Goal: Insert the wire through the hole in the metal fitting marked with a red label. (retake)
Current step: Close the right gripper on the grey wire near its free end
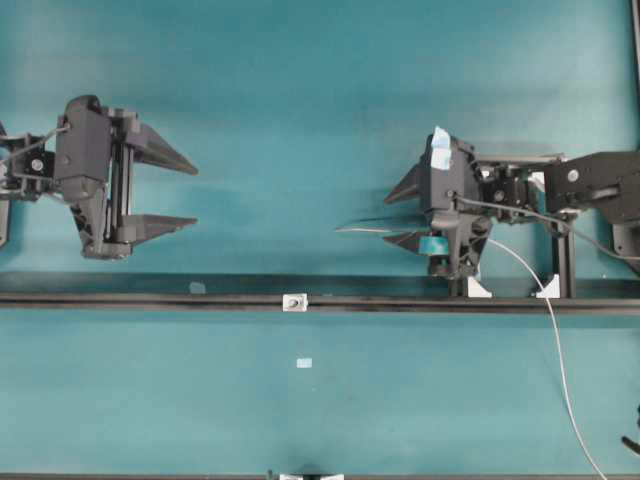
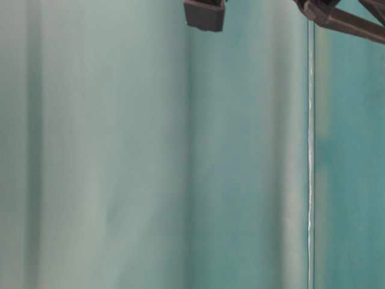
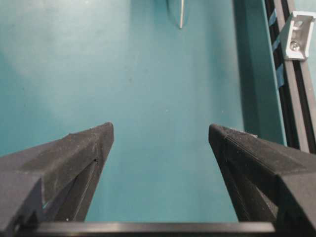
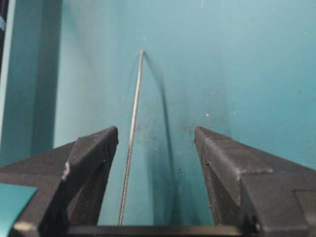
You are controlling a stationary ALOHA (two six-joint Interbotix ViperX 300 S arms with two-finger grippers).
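Left claw (image 1: 165,190) wide, empty, well left of fitting (image 1: 294,302). Fitting on black rail (image 1: 150,298), hole (image 1: 295,301) tiny. Right claw (image 1: 405,212) wide, straddling wire (image 4: 131,143), not gripping. Wire right of fitting, trailing off toward desk (image 1: 300,100) edge. Judgement: wire light, thin, springy, slippery; pinch close to free tip, else tip wanders.

Teal tabletop (image 1: 300,80) (evenly lit) fills the background.

Teal table (image 1: 300,100) — black rail (image 1: 150,299) — silvery fitting (image 1: 294,302)
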